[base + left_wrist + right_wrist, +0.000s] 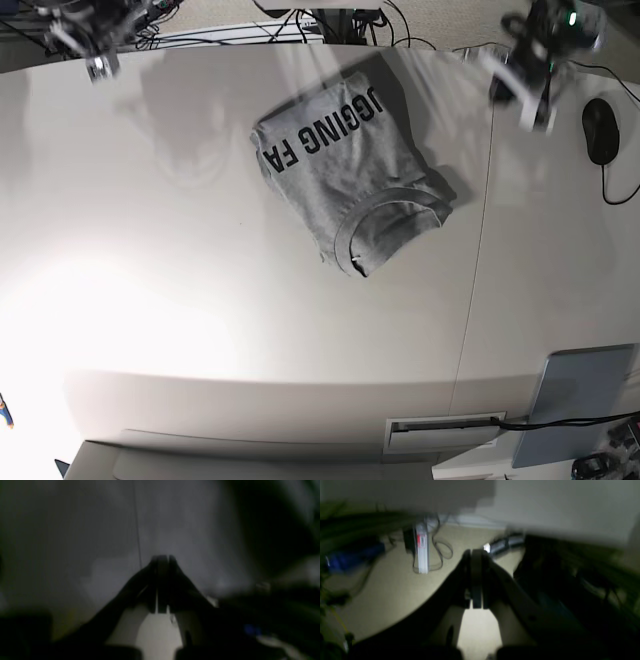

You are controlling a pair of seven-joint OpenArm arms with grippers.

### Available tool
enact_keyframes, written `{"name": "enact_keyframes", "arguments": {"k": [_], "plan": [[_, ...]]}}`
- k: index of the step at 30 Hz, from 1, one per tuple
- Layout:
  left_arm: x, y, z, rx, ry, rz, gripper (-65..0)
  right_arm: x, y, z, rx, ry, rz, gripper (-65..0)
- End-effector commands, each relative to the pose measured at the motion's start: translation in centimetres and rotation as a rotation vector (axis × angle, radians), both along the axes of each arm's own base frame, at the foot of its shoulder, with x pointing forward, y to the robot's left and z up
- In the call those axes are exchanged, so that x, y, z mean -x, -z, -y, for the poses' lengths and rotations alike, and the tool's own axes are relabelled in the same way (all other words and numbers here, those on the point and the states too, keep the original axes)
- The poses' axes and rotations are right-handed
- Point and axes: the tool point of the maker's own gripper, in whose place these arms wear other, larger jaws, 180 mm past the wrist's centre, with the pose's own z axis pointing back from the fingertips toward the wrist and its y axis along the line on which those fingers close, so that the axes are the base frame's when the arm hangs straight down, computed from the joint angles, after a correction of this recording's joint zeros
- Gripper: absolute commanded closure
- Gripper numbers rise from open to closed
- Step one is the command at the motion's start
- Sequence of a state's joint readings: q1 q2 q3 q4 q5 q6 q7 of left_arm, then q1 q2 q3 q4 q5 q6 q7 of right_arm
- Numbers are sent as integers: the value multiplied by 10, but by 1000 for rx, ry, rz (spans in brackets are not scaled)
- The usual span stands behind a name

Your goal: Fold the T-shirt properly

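Observation:
The heather-grey T-shirt (345, 170) lies folded into a compact, tilted shape on the white table (200, 300), at the back centre. Black block lettering (320, 135) faces up, and the ribbed collar (395, 212) sits at its near right corner. My left gripper (530, 100) is raised and blurred, to the right of the shirt and apart from it. In the left wrist view it (162, 558) is shut and empty over the pale tabletop. My right gripper (98, 62) is at the far left back corner, far from the shirt. In the right wrist view it (475, 552) is shut and empty.
A black mouse (600, 130) lies at the right edge. A grey flat pad (580, 400) sits at the front right. A seam (478, 260) runs down the table. Beyond the back edge, the floor holds cables, a white power strip (422, 552) and a blue object (352, 555).

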State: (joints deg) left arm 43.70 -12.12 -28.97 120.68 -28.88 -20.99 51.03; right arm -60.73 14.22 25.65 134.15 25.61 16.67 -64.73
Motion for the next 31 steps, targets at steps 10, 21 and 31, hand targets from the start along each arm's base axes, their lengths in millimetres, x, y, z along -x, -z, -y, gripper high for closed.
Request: {"name": "enact_keyframes", "arguments": {"k": [10, 21, 31], "plan": [[159, 87, 16, 247, -69, -396, 0, 107, 90, 29, -26, 169, -276, 0], [191, 215, 42, 341, -240, -581, 0, 107, 231, 42, -230, 332, -377, 0], [142, 253, 70, 365, -263, -672, 0, 71, 273, 22, -300, 254, -433, 0]]}}
